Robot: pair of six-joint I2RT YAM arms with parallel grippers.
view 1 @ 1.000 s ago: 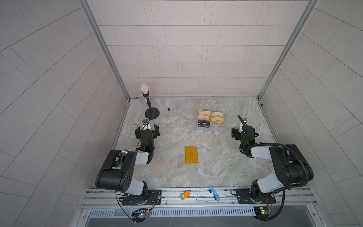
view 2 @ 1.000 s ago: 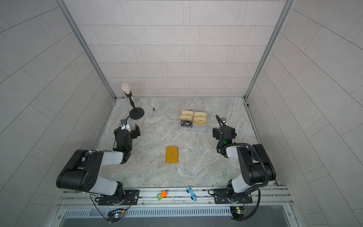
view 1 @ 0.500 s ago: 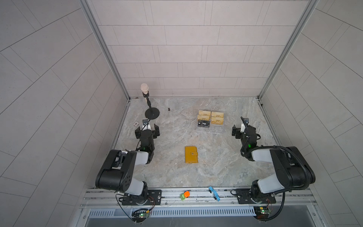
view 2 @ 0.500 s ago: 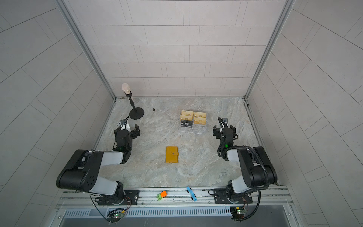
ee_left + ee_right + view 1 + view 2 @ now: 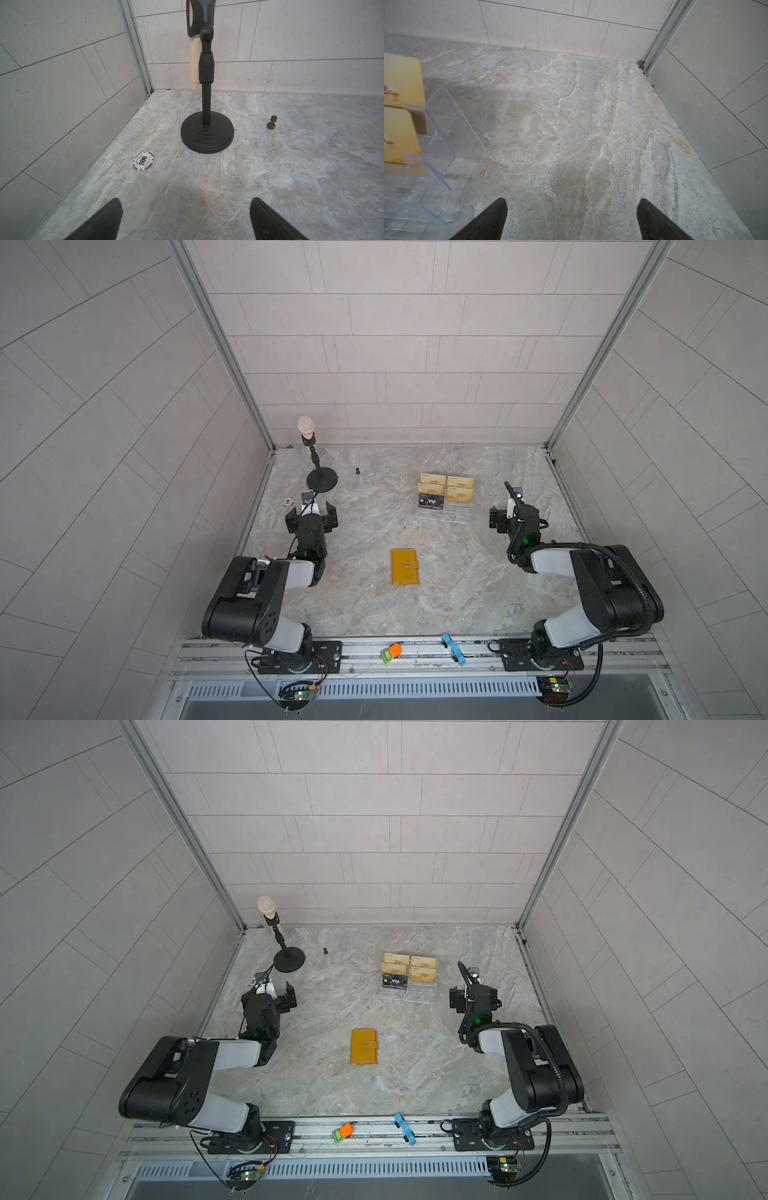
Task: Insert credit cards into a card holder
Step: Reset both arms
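The card holder (image 5: 404, 567) (image 5: 364, 1047), a mustard-yellow wallet, lies closed with its snap tab fastened in the middle of the marble table. One black credit card with "Vip" lettering (image 5: 431, 502) (image 5: 395, 981) stands in the front left slot of a clear acrylic stand (image 5: 455, 516). My left gripper (image 5: 311, 516) (image 5: 186, 209) rests open at the table's left side, empty, facing the back wall. My right gripper (image 5: 515, 517) (image 5: 571, 209) stands open and empty just right of the stand. Both are far from the wallet.
Gold cards (image 5: 446, 487) (image 5: 402, 83) fill the stand's rear slots. A microphone stand (image 5: 322, 480) (image 5: 207, 133), a poker chip (image 5: 143, 161) and a small dark pawn (image 5: 271, 123) sit at the back left. Tiled walls close three sides.
The right arm has shifted a little beside the stand. The left arm, the wallet and the cards have not moved. Both grippers stay open.
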